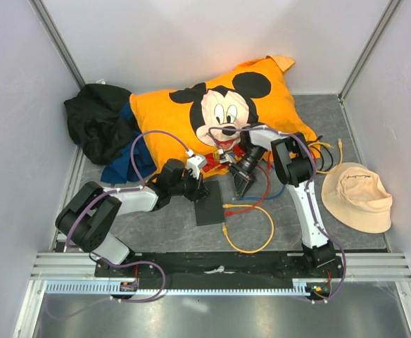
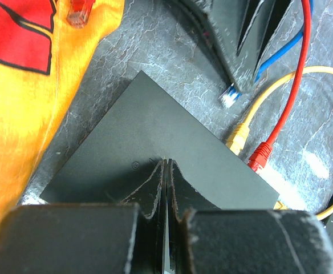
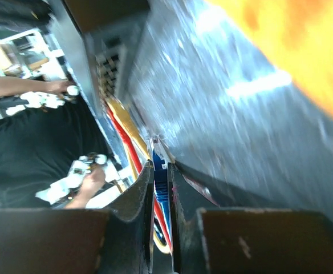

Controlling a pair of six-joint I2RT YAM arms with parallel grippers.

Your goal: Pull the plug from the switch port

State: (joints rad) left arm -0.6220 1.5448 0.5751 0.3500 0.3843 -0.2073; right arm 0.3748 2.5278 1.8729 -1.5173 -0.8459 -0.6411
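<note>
Out of the switch (image 1: 209, 204): the blue plug (image 2: 230, 99)

The switch lies mid-table. The left gripper (image 1: 200, 189), jaws pressed together, rests on its 11 o'clock end. Between 2 and 3 o'clock the right gripper (image 1: 242, 187) pinches the blue plug.

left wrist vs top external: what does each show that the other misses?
Left wrist only: blue plug clear of the switch, at the right claw tips; left claw shut, tips on the switch. Top external only: beige hat, black cloth, base plate. Both: switch, orange pillow, yellow plug and red plug at its edge.
</note>
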